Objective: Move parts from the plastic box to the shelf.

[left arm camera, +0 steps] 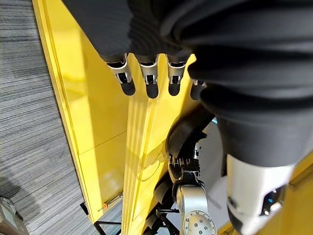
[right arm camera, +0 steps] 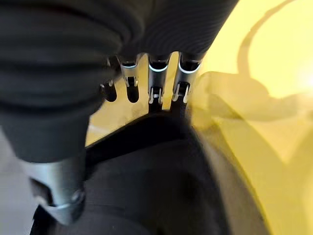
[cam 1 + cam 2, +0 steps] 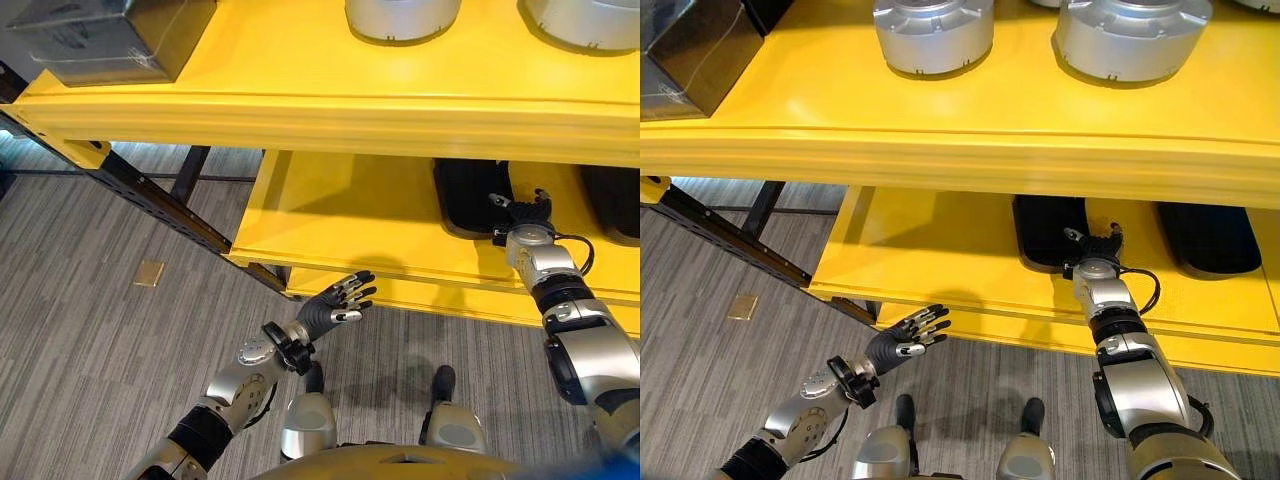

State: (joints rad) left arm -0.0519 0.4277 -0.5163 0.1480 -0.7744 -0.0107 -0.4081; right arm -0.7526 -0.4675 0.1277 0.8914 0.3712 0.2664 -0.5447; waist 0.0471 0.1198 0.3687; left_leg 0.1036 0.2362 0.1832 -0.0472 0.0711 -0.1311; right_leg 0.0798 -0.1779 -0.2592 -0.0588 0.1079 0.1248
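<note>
grey carpet floor [image 3: 90, 330], small tan patch [image 3: 150, 273] on it

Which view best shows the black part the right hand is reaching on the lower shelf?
The right eye view: the black part shows almost whole, with the right hand at its edge. The left eye view crops it under the upper shelf; the right wrist view shows a blurred close-up.

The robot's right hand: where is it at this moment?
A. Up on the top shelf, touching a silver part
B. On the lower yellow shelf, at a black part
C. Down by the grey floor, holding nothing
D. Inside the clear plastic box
B. The right hand reaches onto the lower shelf and sits at the near end of a black part; the silver parts stand on the shelf above, untouched.
</note>
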